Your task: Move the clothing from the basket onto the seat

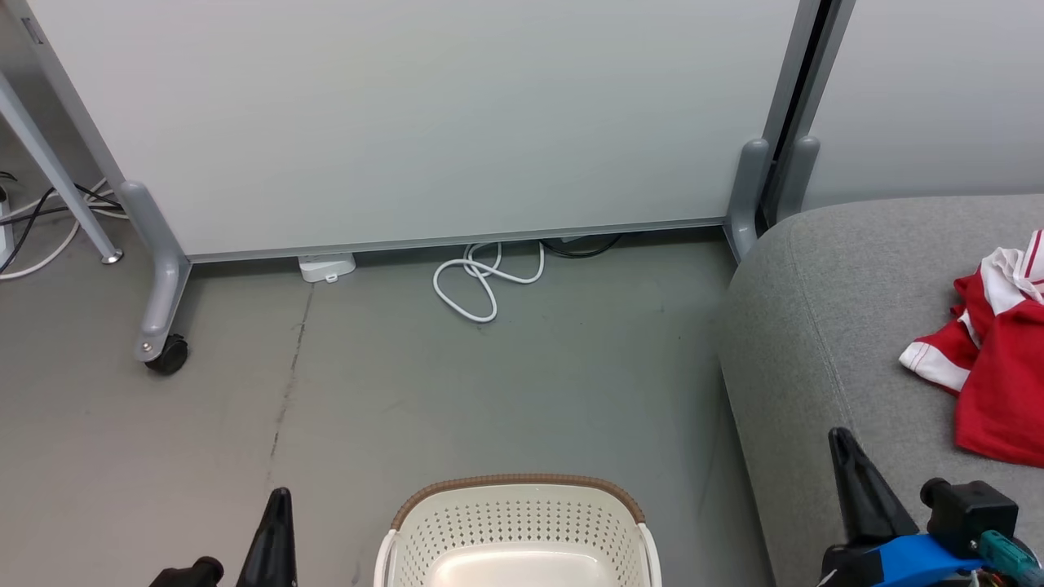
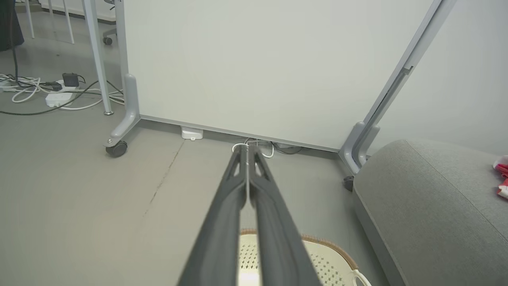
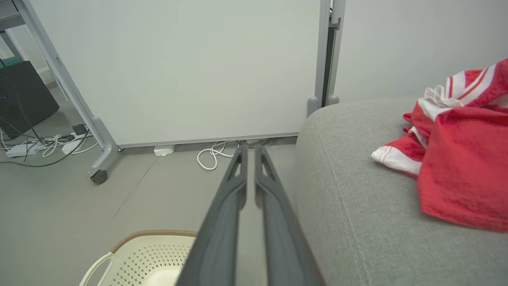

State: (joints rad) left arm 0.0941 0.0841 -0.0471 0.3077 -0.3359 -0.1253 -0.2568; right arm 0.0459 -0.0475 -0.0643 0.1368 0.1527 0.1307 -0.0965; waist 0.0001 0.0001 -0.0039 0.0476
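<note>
The cream perforated basket (image 1: 522, 487) with its brown rim stands on the floor at the bottom centre; the part of its inside that I can see holds nothing. Red clothing (image 1: 999, 367) with white trim lies crumpled on the grey seat (image 1: 816, 326) at the right. My left gripper (image 1: 280, 496) is shut and empty, to the left of the basket. In the left wrist view, the left gripper (image 2: 247, 147) points over the basket rim (image 2: 333, 250) toward the floor. My right gripper (image 3: 250, 147) is shut on nothing beside the seat's edge (image 3: 357, 198), left of the clothing (image 3: 456, 171).
A white partition panel (image 1: 408, 122) on grey legs with a black castor (image 1: 167, 355) stands behind the floor. A white cable (image 1: 481, 285) coils at its base. More cables and a power strip (image 2: 55, 97) lie far left. A second panel stands behind the seat.
</note>
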